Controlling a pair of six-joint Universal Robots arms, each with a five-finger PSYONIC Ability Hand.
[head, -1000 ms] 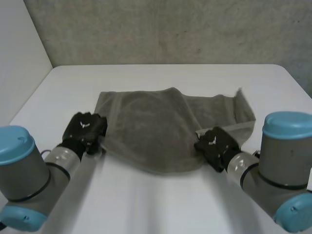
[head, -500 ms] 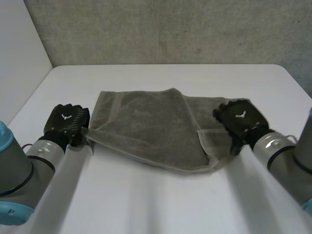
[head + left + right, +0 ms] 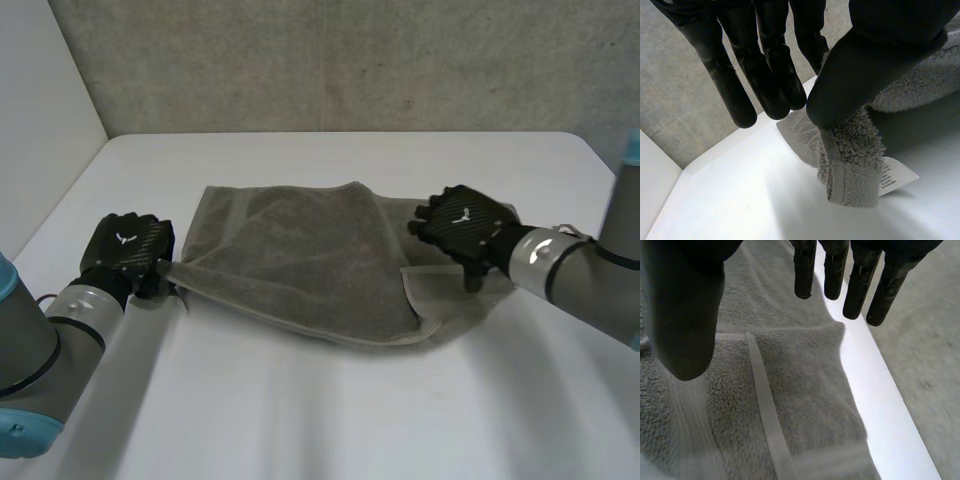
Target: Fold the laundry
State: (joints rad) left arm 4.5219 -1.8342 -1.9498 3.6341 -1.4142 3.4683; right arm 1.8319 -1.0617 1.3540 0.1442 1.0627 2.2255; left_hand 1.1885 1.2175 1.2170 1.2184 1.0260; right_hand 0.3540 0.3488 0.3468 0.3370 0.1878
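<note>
Black left hand (image 3: 128,250), black right hand (image 3: 465,222), white emblems (image 3: 124,238), grey arms (image 3: 40,345)

- Your head view looks down from behind and between the arms, over the white table (image 3: 330,420) to its far edge and the grey wall (image 3: 350,60).
- Your left wrist camera sits very near the left hand (image 3: 765,60), facing the towel (image 3: 850,150) corner by the table's left edge.
- Your right wrist camera looks past the right hand (image 3: 685,315), close above the towel's right end.
- All three views share the towel and table.
</note>
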